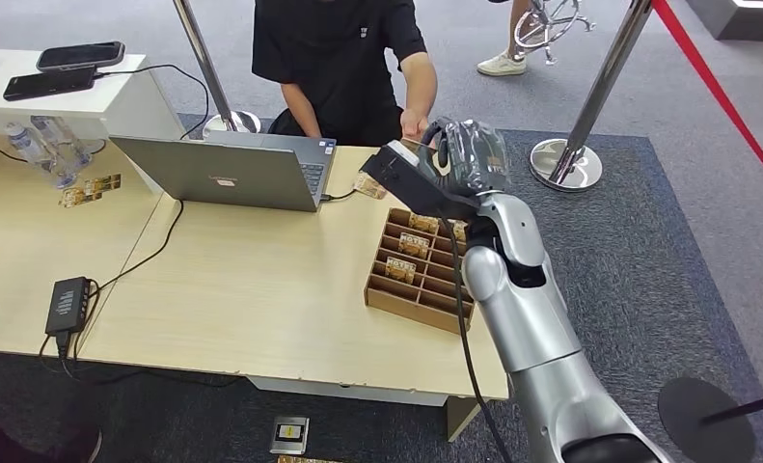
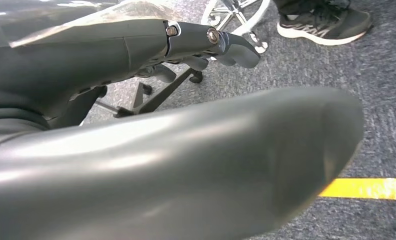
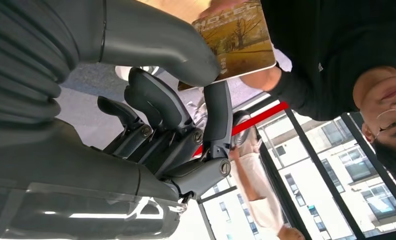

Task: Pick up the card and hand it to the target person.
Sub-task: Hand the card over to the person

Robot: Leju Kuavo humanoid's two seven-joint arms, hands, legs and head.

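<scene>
Right wrist view: card [image 3: 236, 42] (golden autumn-tree print, "HOTEL" lettering) pinched by right hand [image 3: 185, 95].

Golden hotel card [image 3: 236, 42] between robot hand [image 3: 185, 90] and person's fingers [image 3: 258, 80]

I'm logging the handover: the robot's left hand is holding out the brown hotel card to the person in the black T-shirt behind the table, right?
Not quite: it is the right hand that pinches the brown hotel card, as the right wrist view shows. The person in the black T-shirt is indeed behind the light wooden table.
</scene>
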